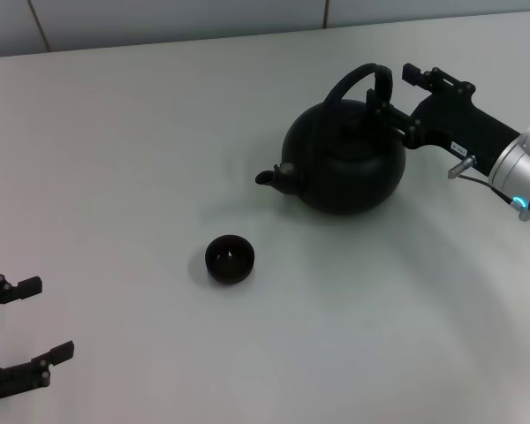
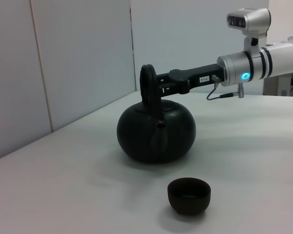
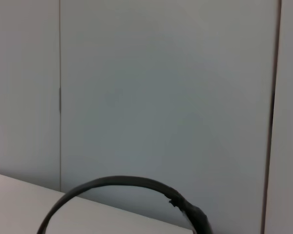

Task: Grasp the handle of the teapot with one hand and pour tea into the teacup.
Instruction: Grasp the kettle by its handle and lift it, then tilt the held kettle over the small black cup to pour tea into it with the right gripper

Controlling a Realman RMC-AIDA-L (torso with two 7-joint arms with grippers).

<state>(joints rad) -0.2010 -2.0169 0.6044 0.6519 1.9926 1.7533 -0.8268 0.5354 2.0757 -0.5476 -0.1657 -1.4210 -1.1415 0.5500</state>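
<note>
The black teapot stands on the white table, its spout pointing toward my left side. Its arched handle rises upright over the lid. My right gripper is open at the handle's right end, one finger on each side of the hoop. The left wrist view shows the teapot, the handle edge-on and the right gripper reaching up to it. The right wrist view shows only the handle's arc. The small dark teacup stands apart, in front of the spout; it also shows in the left wrist view. My left gripper is open and parked at the near left.
The white table runs back to a pale panelled wall. No other objects stand on it.
</note>
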